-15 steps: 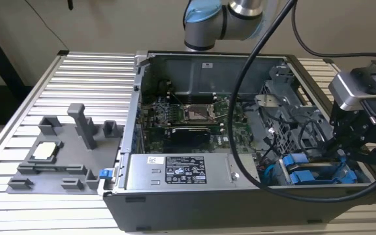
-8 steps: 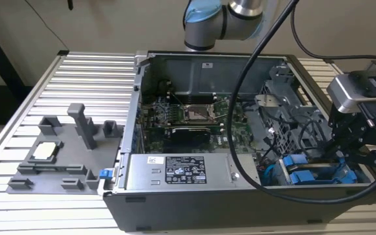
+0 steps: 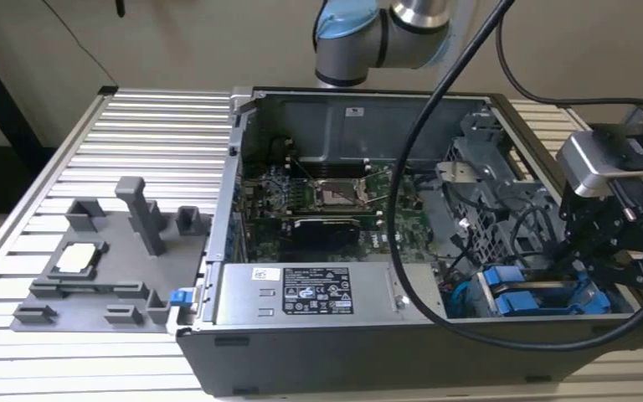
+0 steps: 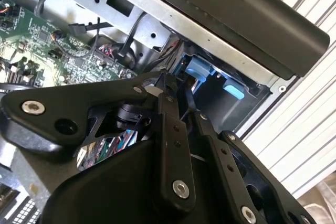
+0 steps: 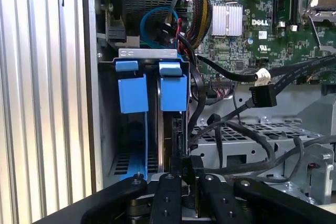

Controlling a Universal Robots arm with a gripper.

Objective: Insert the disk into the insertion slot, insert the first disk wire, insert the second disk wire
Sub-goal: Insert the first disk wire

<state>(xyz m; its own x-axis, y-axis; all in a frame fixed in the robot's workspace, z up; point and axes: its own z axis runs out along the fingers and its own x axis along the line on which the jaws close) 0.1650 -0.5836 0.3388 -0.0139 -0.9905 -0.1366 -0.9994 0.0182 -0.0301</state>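
Slatted table [image 3: 154, 117] with computer case [image 3: 411, 356], grey fixture [image 3: 81, 306]

The disk [image 5: 173, 94] sits inside the insertion slot [image 5: 148, 53], with the gripper [image 5: 184, 174] close to one end of the slot, black cables [image 5: 226, 75] beside the slot and the green motherboard [image 5: 252, 43] beyond it.

Rounded and silver-grey at the arm joint [image 3: 380, 50] above the computer case [image 3: 299, 352], capped in pale blue at the exterior view's top centre. Trailed by a thick black cable [image 3: 408, 159] that loops across the case's open top. Boxy and light grey at the wrist housing [image 3: 592, 163], over the case's edge on the exterior view's right. Matte black throughout the gripper [image 4: 176, 85]: flat bars and rounded plates, pinned with bright silver screws [image 4: 180, 188].
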